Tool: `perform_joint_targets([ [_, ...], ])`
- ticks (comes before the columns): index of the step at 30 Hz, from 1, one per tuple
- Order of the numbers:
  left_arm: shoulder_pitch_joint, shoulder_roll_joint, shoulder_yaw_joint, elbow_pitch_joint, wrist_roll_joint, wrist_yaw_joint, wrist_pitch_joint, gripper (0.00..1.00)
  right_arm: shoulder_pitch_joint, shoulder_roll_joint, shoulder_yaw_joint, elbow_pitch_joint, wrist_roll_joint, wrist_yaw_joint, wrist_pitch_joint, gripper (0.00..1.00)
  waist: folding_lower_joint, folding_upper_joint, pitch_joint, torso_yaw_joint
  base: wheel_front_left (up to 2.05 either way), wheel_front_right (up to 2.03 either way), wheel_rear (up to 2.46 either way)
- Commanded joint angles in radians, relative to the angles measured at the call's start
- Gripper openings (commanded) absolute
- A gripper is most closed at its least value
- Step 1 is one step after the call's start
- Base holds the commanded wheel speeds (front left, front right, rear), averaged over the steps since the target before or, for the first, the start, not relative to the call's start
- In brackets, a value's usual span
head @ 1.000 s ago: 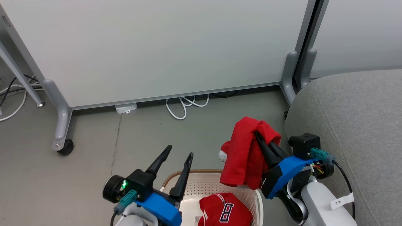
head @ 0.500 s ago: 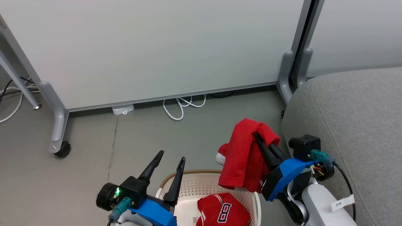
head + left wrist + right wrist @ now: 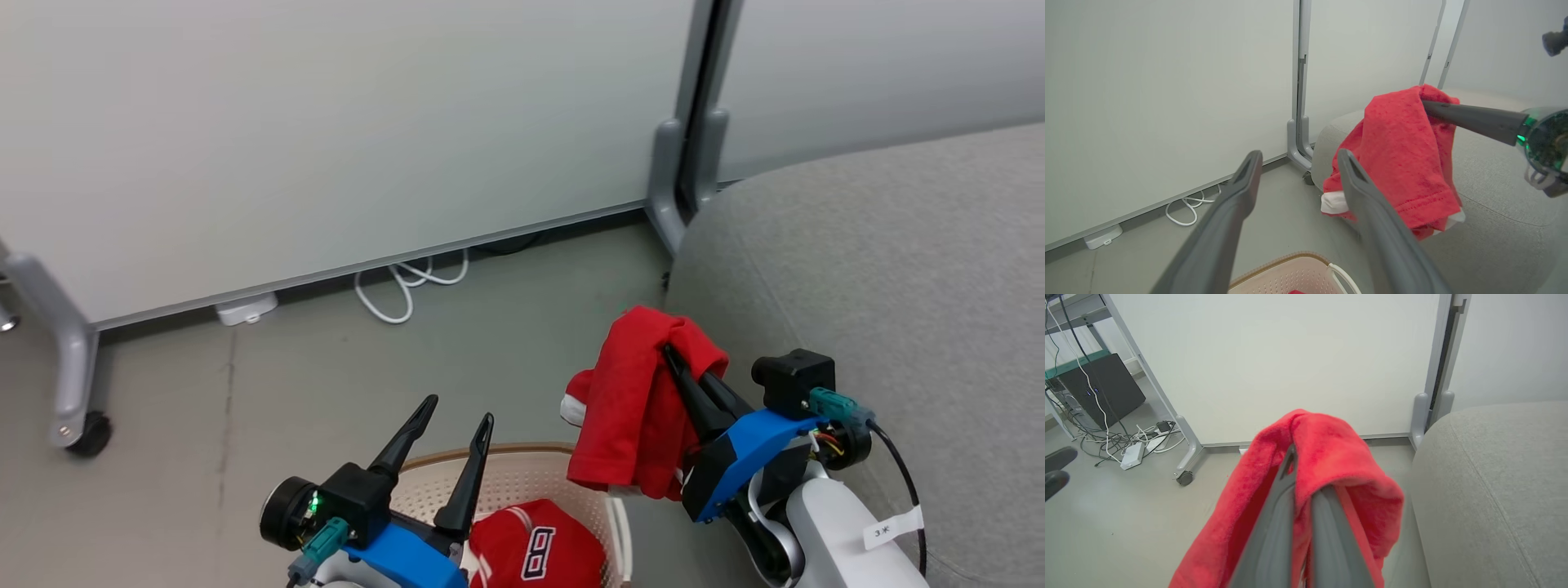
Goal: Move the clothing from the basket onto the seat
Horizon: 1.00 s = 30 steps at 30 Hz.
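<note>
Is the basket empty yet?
Not empty. A red numbered jersey lies inside the basket. The right hand holds a second red jersey up.

- The left pincer (image 3: 460,409) has two long, dark, tapering fingers on a blue housing (image 3: 408,559).
- Beside it sit a round black cap (image 3: 282,513) with a green light (image 3: 313,504) and a teal plug (image 3: 325,541).
- The right pincer (image 3: 673,363) has like fingers, a blue block (image 3: 747,457) and a black box (image 3: 793,377) on top.
- A teal connector (image 3: 833,402) feeds a black cable (image 3: 904,475) beside red and yellow wires (image 3: 826,441).
- The pale forearm (image 3: 841,547) carries a white label (image 3: 890,527).
</note>
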Motion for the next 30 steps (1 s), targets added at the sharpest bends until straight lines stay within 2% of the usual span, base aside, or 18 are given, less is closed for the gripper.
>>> perform_joint_targets([
  [1,0.000,0.000,0.006,-0.008,-0.002,-0.002,-0.005,1.00,0.008,-0.003,0.001,-0.006,-0.002,0.000,-0.001,0.00,0.0000,0.0000,0.006,-0.047,0.00,0.00,0.00],
  [9,-0.015,-0.001,0.003,-0.027,0.005,-0.002,-0.005,1.00,0.004,-0.003,-0.007,-0.019,-0.009,0.000,0.002,0.00,0.0000,0.0000,0.033,-0.194,0.00,0.00,0.00],
  [18,-0.019,0.006,-0.004,-0.031,0.000,-0.002,-0.005,1.00,0.018,-0.003,-0.021,-0.033,-0.015,0.000,-0.003,0.00,0.0000,0.0000,0.052,-0.328,0.00,0.00,0.00],
  [26,-0.017,0.008,-0.001,-0.036,0.005,-0.002,-0.005,1.00,0.032,-0.003,-0.022,-0.042,-0.008,0.000,-0.005,0.00,0.0000,0.0000,0.061,-0.409,0.00,0.00,0.00],
  [30,-0.018,0.004,-0.014,-0.032,0.006,-0.002,-0.005,1.00,0.039,-0.003,-0.034,-0.046,-0.017,0.000,-0.004,0.00,0.0000,0.0000,0.062,-0.422,0.00,0.00,0.00],
])
